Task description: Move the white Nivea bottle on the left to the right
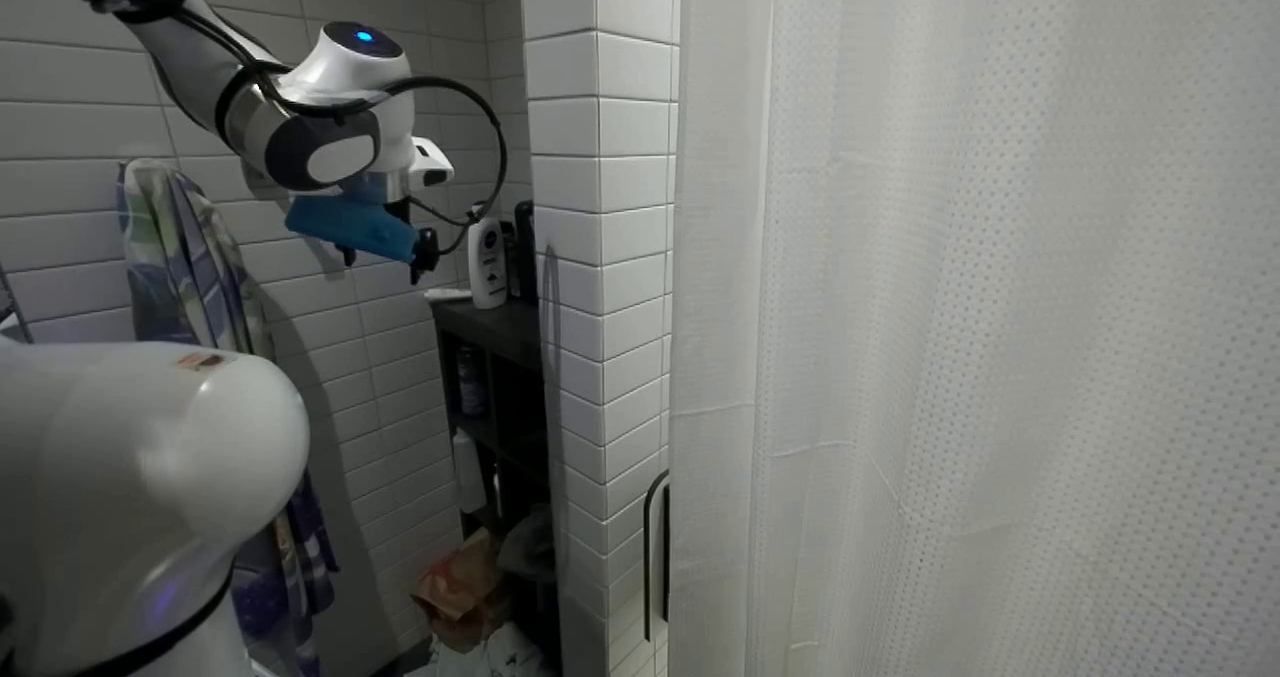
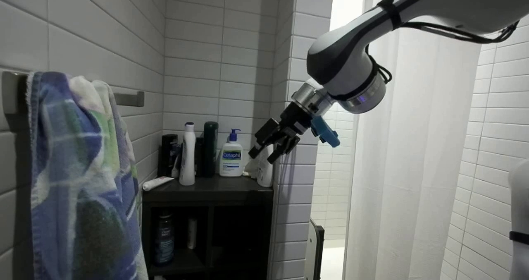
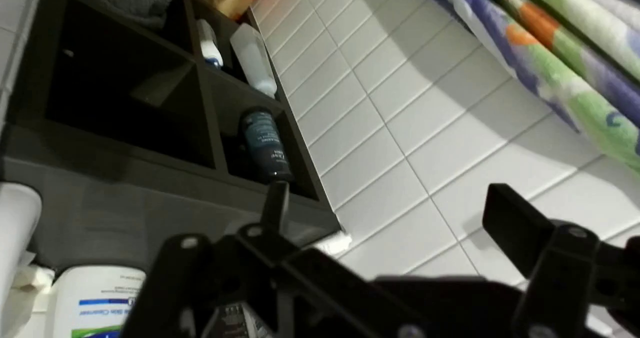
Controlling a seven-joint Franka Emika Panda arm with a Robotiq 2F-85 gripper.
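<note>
Nothing of the move looks done: the blue-topped white bottle point(image 2: 187, 158), likely the Nivea though its name cannot be read, stands upright toward the left end of the counter point(image 2: 225, 184) in an exterior view, while the pincer point(image 3: 390, 200) hangs apart from it, jaws spread wide around nothing, so grasp, carry and release all remain. A white tube point(image 2: 157, 183) lies just left of it and a dark green bottle point(image 2: 210, 151) stands close on its right; the likeliest lane is the bare strip between the Cetaphil pump bottle point(image 2: 231, 160) and the front edge, bounded rightward by another white bottle point(image 2: 265, 175) near the tiled pillar point(image 2: 295, 172).
</note>
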